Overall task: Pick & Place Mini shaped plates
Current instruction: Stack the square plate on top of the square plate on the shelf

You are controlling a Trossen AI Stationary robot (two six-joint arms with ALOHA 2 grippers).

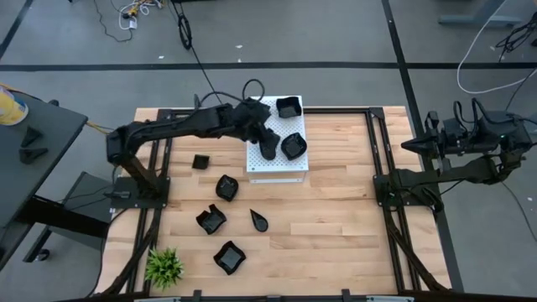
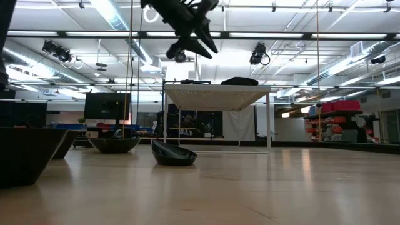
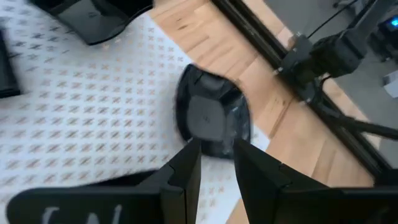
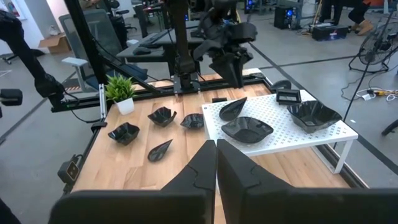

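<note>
A light wooden table (image 1: 336,210) fills the middle of the high view, edged by dark frame rails. Directly on it, just above centre, stands a white perforated board (image 1: 277,164) raised on legs. Black mini shaped plates lie on the bare wood at centre-left: a small square one (image 1: 200,162), a rounded one (image 1: 226,187), another (image 1: 211,220), a teardrop (image 1: 259,221) and a square one (image 1: 228,257) lower down. A small green plant (image 1: 164,265) sits at the lower left corner.
</note>
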